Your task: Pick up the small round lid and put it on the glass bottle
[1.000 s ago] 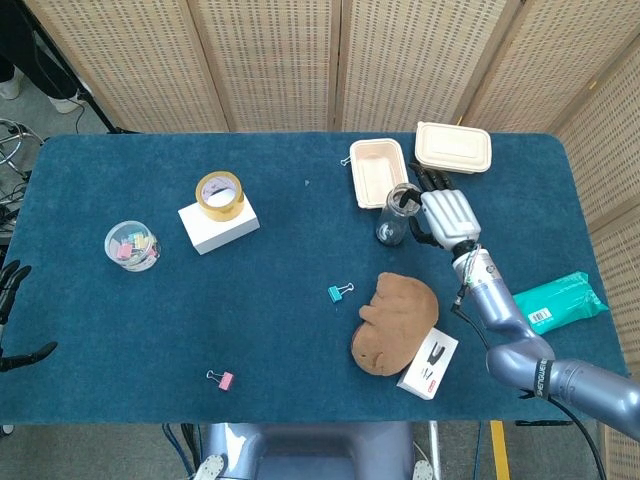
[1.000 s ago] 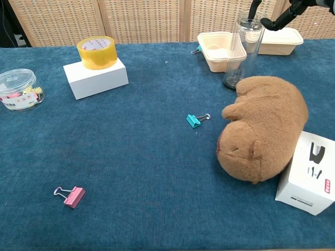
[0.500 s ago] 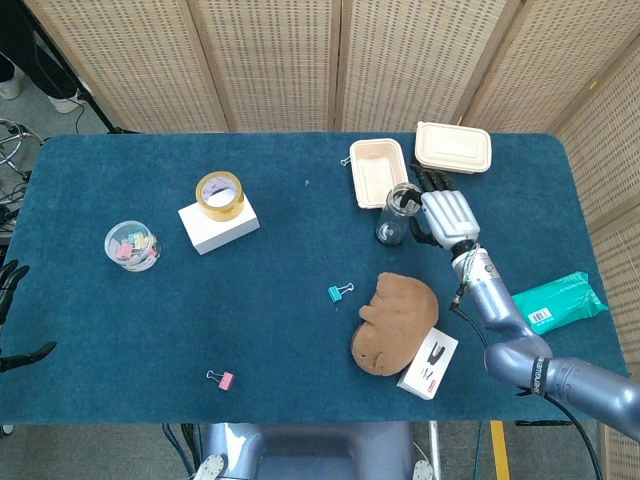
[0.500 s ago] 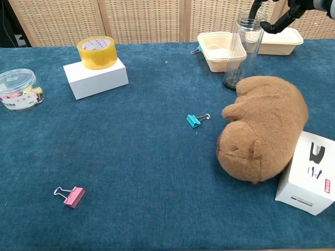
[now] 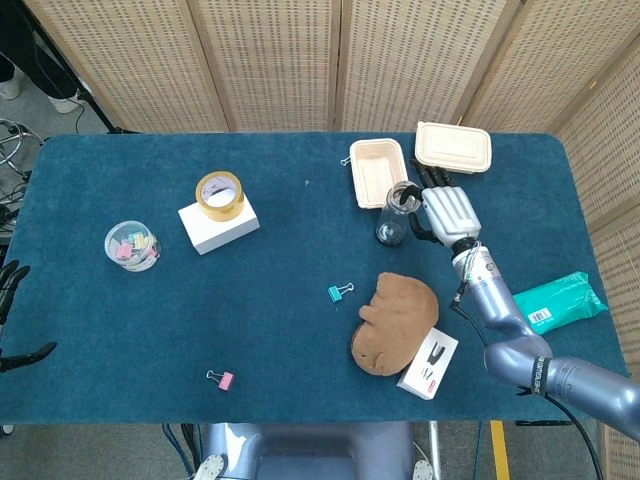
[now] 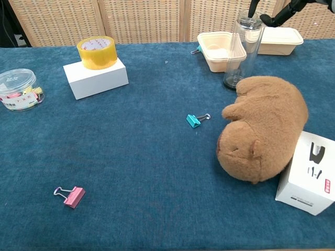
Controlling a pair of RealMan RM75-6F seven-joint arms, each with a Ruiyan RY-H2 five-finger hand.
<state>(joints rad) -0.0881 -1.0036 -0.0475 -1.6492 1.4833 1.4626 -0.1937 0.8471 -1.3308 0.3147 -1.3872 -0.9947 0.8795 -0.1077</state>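
The glass bottle (image 5: 392,215) (image 6: 242,52) stands upright beside the open beige box, behind the plush toy. No lid shows at the bottle's mouth. My right hand (image 5: 447,209) is just right of the bottle top, with a dark finger (image 6: 253,7) over the mouth and the thumb (image 6: 270,19) beside it. In the chest view only those fingertips show, at the top edge. My left hand (image 5: 12,288) hangs off the table's left edge, fingers apart, holding nothing.
An open beige box (image 5: 378,170) and a closed one (image 5: 453,147) lie behind the bottle. A brown plush toy (image 5: 395,322) and a white carton (image 5: 428,364) are in front of it. A teal clip (image 5: 338,292), a tape roll on a white box (image 5: 219,196), a clip jar (image 5: 132,245) and a pink clip (image 5: 222,379) lie to the left.
My right hand's fingertips dipped a little and then rose slightly at the bottle's mouth. The bottle, the left hand and everything else stayed put.
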